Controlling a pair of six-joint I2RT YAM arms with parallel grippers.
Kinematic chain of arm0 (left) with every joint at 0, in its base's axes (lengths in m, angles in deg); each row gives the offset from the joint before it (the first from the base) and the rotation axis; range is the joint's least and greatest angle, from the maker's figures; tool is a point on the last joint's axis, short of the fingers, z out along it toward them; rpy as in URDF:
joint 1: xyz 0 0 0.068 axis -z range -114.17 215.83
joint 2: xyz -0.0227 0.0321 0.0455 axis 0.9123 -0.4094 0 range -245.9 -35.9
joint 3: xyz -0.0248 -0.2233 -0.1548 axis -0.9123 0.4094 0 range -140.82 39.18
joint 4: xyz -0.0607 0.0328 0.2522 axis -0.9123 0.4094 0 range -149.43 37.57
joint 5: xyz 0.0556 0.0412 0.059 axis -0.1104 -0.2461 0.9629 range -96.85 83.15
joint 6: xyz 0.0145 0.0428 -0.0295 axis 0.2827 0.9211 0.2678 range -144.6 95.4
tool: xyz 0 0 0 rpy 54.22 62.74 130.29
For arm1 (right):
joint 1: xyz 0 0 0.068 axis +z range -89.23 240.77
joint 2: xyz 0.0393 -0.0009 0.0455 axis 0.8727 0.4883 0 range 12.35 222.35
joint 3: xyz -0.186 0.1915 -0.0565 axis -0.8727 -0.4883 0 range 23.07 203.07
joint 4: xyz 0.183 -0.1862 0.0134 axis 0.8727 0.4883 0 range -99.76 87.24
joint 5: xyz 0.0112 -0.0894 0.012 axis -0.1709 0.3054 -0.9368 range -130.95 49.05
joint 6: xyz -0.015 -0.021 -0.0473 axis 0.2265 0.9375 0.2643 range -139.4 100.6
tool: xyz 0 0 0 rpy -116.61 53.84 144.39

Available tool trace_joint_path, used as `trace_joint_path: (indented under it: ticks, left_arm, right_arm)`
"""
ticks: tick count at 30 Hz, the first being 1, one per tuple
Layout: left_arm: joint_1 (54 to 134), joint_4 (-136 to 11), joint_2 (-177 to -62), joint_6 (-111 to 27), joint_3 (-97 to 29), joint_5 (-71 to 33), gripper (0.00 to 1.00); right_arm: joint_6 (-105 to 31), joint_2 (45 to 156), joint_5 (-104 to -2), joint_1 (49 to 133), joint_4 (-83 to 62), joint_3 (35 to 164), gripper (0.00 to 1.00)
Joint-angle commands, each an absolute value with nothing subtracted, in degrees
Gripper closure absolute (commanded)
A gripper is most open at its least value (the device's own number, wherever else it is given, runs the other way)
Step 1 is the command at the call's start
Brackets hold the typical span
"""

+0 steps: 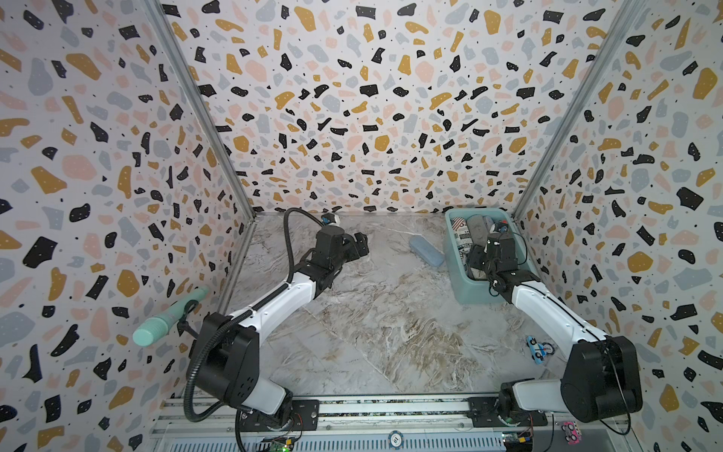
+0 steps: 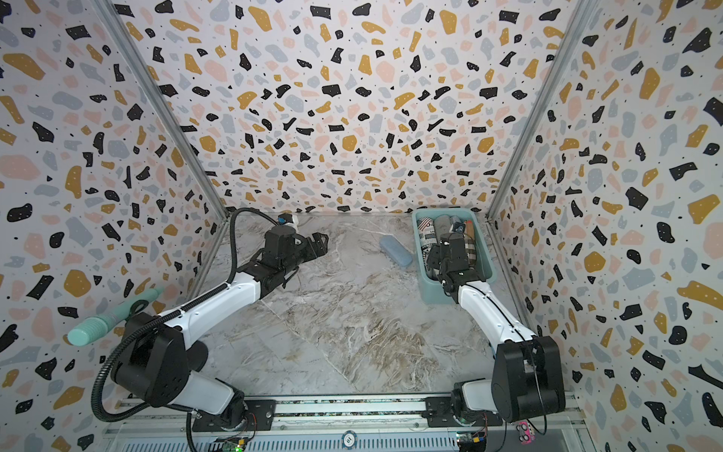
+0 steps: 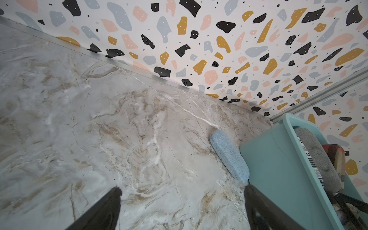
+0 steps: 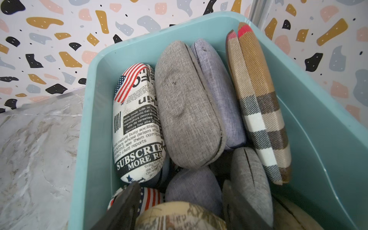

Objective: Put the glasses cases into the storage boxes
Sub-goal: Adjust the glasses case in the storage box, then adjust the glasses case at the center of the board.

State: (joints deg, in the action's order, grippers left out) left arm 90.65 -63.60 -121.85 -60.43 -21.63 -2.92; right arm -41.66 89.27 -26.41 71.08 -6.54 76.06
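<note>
Last loose blue case (image 1: 426, 250) lies on the table (image 1: 371, 321) just beside the tub (image 1: 475, 293), long axis slanting toward its wall. Left gripper (image 3: 182, 191) is farther off, facing it, wide open, empty. Right gripper (image 4: 180, 184) is over the tub, can't tell its grip.

Walls: back wall (image 1: 371, 117), left wall (image 1: 78, 176) and right wall (image 1: 665, 176), all white with a terrazzo print of black, ochre, pink and grey-blue flecks.
Corners: silvery metal corner posts (image 1: 203, 117) stand where the back wall meets each side wall.
Table (image 1: 371, 313): grey-white marble pattern with tan veins, walled on three sides.
Front edge: silvery metal rail (image 1: 391, 411) across the near side.
Light: even and soft, with faint shadows.
</note>
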Motion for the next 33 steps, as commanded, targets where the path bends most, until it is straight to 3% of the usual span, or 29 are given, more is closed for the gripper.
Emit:
trace_joint_path:
  ticks: [1, 9, 16, 25, 33]
  left_arm:
    - [90.4, -64.7, -121.0, -60.3, -22.7, -2.5, 0.03]
    - [90.2, -63.7, -120.5, -59.8, -23.0, -0.4, 0.03]
    - [89.4, -61.0, -119.5, -59.6, -23.2, 7.4, 0.00]
    - [89.3, -60.1, -119.2, -58.4, -22.9, 13.6, 0.01]
    - [89.2, -62.3, -119.3, -60.5, -22.7, 3.9, 0.01]
  right_arm:
    - [-41.1, 86.3, -25.7, 72.0, -0.3, 77.9, 0.31]
    - [-35.2, 83.0, -19.7, 88.4, -0.8, 83.9, 0.21]
    - [-30.4, 91.7, -23.4, 98.2, -5.1, 88.3, 0.19]
    - [-30.3, 107.6, -24.6, 98.3, -5.4, 93.3, 0.22]
    - [-31.9, 114.4, -24.2, 94.4, -10.2, 91.2, 0.24]
